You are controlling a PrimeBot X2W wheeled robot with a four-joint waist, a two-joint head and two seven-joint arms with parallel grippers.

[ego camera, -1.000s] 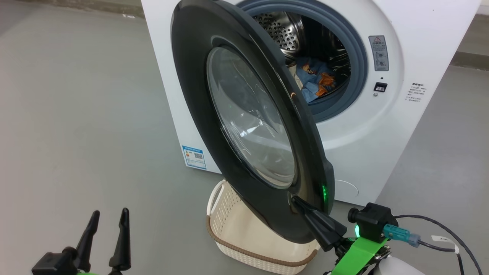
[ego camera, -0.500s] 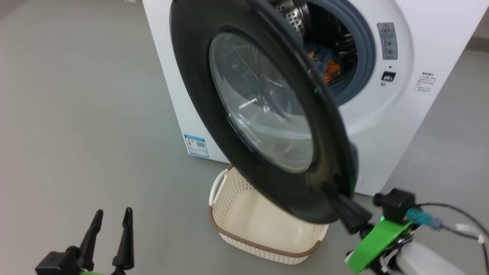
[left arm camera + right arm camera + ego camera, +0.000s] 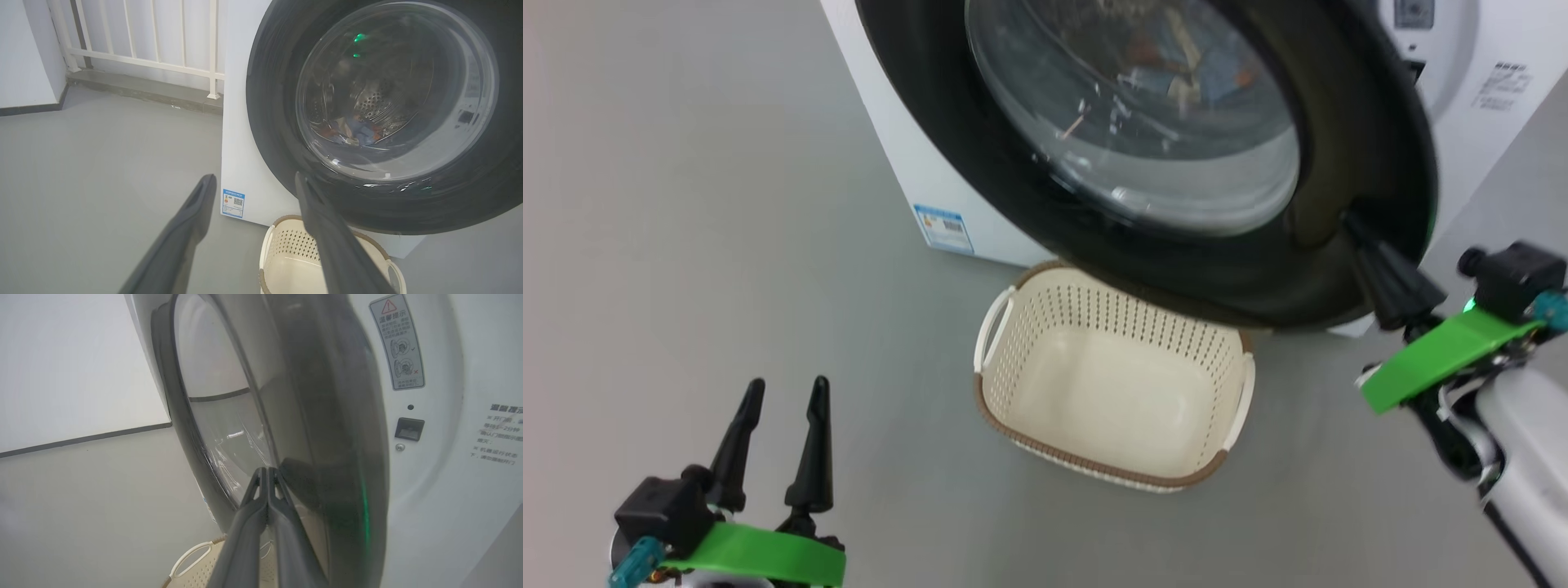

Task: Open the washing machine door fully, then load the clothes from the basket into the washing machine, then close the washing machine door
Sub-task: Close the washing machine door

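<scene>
My right end effector (image 3: 1351, 220) is clenched with nothing between its fingers, tips against the glossy black rim of the washing machine door (image 3: 1339, 122), which stands most of the way across the front of the washing machine (image 3: 907, 155). My left end effector (image 3: 786, 385) hangs released, well apart from the basket (image 3: 1143, 322) on the floor (image 3: 686, 245) below the door. The clothes (image 3: 359, 131) lie in the drum, seen through the glass.

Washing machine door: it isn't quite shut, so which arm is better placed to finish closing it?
The right. The right gripper, shut, has its tips at the washing machine door on its black rim, seemingly touching. The left gripper hangs open low over the floor, well apart from it.
</scene>
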